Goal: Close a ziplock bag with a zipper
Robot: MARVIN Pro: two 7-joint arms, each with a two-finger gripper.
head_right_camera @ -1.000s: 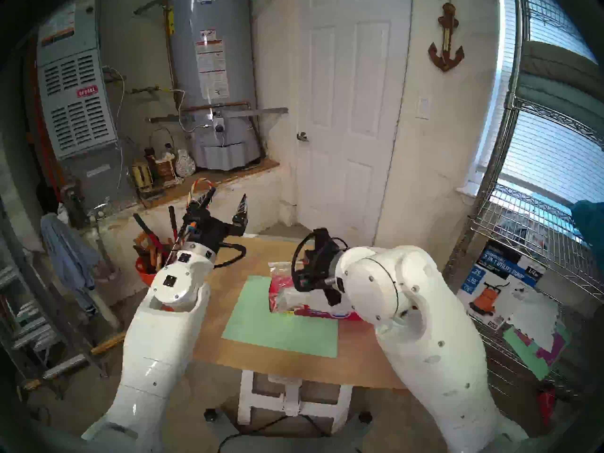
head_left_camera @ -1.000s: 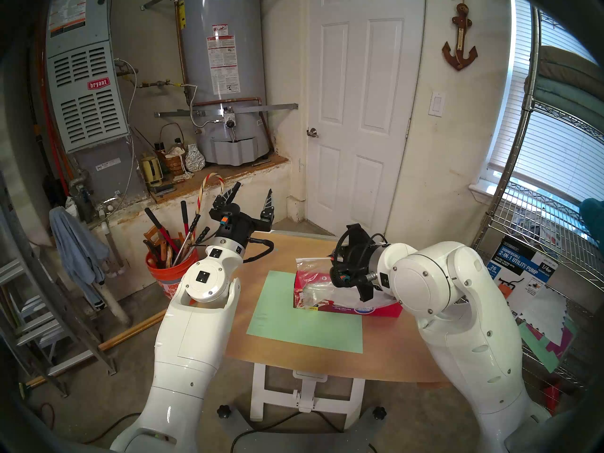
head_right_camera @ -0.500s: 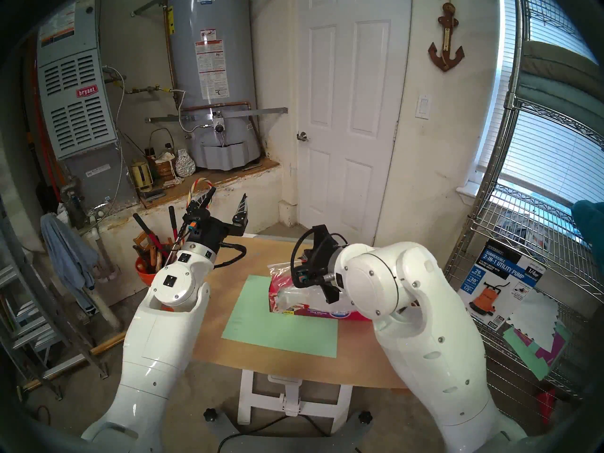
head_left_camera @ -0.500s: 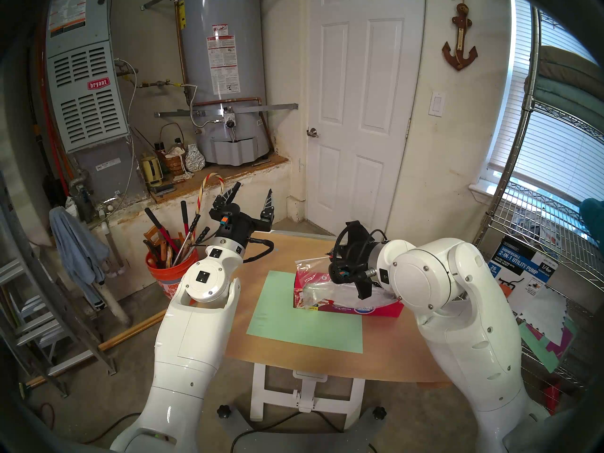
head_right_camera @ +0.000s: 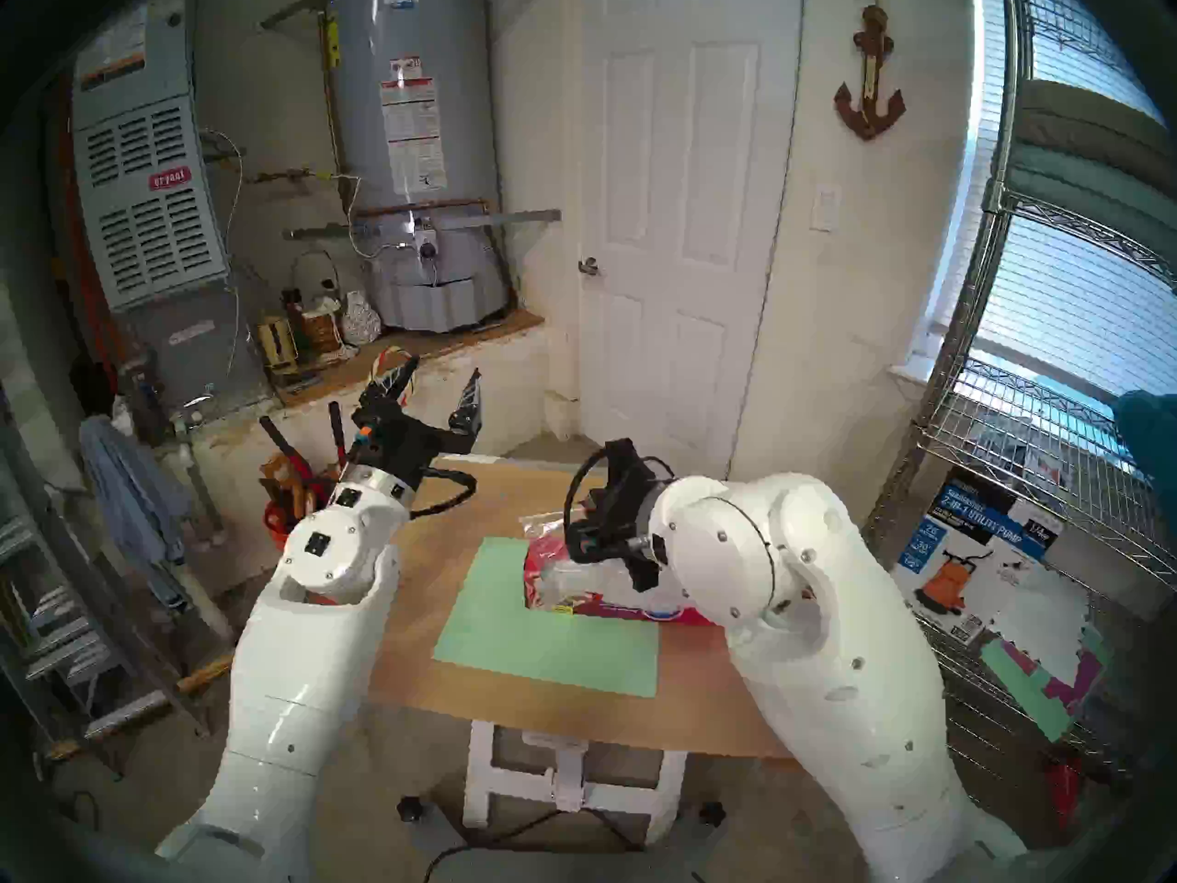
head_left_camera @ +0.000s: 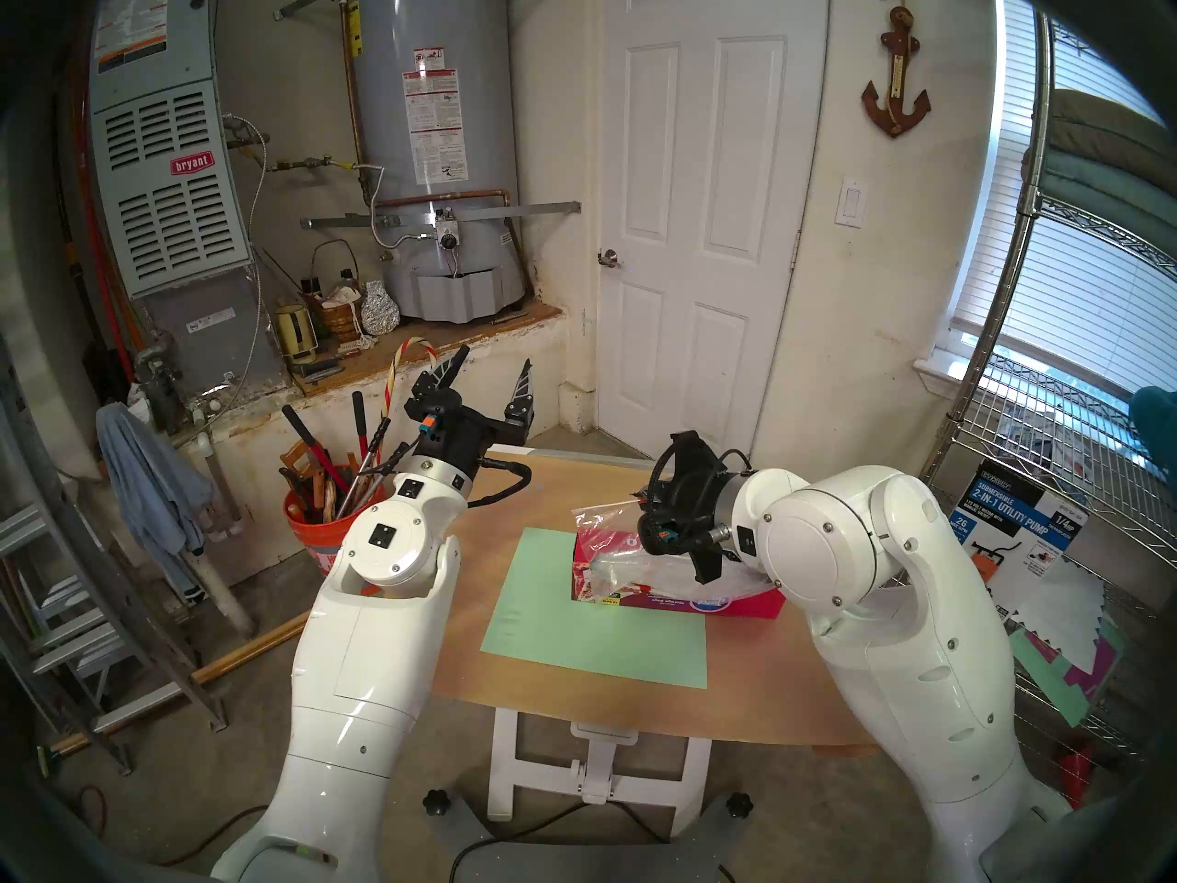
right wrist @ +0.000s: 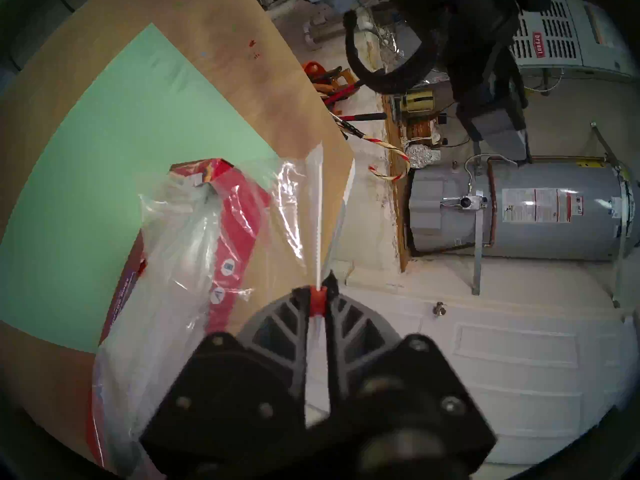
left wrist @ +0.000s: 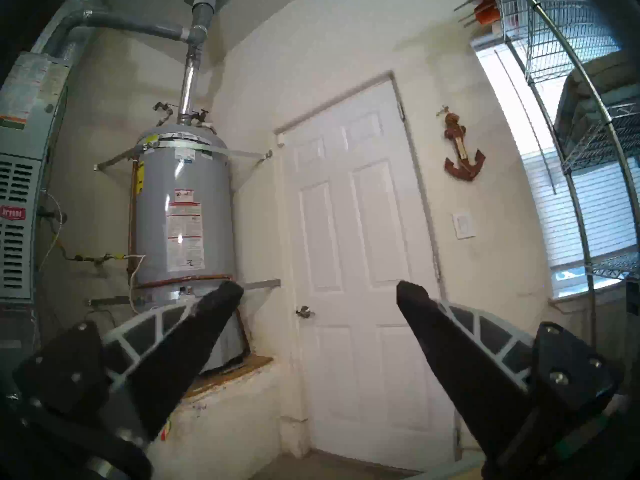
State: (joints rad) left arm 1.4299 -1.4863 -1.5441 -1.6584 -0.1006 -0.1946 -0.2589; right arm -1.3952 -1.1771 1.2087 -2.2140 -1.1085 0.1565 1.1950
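My right gripper [right wrist: 318, 288] is now pinched on the zipper's [right wrist: 318, 205] red slider tab [right wrist: 317, 300], tighter than a second ago. The ziplock bag [right wrist: 180, 268] drapes over the red box [head_left_camera: 732, 601] on the table [head_left_camera: 573, 703]. My left gripper [head_left_camera: 493, 369], spread wide and empty, has lifted slightly beyond the table's far edge.

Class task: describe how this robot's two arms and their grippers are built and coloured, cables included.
Both arms have glossy white rounded shells with small dark screws and silver wrist rings. The left gripper and right gripper are black, with tapered fingers braced by pale lattice ribs. A black cable loops at each wrist, with an orange-and-blue connector.
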